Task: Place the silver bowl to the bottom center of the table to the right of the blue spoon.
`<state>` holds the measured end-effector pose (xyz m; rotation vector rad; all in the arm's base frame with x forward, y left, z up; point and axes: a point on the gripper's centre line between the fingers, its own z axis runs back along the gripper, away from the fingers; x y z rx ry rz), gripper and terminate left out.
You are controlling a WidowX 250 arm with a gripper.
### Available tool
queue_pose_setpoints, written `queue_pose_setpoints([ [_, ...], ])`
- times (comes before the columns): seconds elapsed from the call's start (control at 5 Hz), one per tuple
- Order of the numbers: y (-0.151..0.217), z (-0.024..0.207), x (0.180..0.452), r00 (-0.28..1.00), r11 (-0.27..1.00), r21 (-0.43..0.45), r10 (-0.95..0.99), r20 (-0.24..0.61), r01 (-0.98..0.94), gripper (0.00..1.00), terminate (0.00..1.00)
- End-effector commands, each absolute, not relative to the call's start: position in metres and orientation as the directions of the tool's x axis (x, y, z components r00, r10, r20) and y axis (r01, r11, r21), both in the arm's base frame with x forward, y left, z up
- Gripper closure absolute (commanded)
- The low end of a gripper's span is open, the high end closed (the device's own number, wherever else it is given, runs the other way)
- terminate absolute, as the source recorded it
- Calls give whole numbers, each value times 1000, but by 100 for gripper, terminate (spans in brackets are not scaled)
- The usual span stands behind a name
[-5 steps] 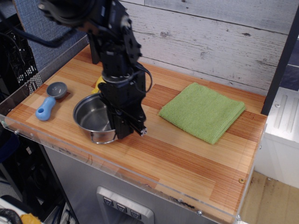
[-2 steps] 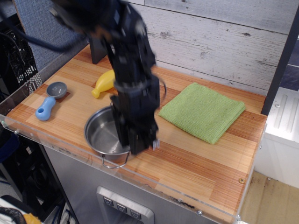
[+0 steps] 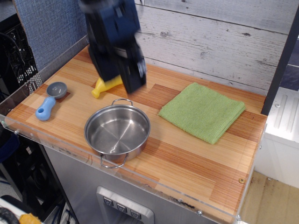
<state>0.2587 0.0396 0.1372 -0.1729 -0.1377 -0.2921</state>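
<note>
The silver bowl (image 3: pixel 117 134) stands upright and alone on the striped wooden table (image 3: pixel 187 158) near the front edge, with one wire handle toward the back and one over the front rim. The blue spoon (image 3: pixel 49 101) lies to its left near the left edge. My gripper (image 3: pixel 128 77) is raised above the bowl, apart from it. It is motion-blurred, so I cannot tell how its jaws stand. Nothing shows in it.
A yellow banana (image 3: pixel 105 85) lies behind the bowl, partly hidden by my gripper. A folded green cloth (image 3: pixel 202 111) lies at the right back. A clear acrylic rim (image 3: pixel 70 149) runs along the front and left edges. A plank wall stands behind.
The bowl was moved toward the front edge and let go. My gripper has lifted off it and risen straight up above it.
</note>
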Motion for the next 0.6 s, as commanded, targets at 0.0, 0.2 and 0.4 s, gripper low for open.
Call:
queue_pose_setpoints([
  [0.0,79,175,272,944,962,-4,-268,192,274,0,0],
  [0.2,79,175,272,944,962,-4,-268,192,274,0,0],
  [0.4,79,175,272,944,962,-4,-268,192,274,0,100],
])
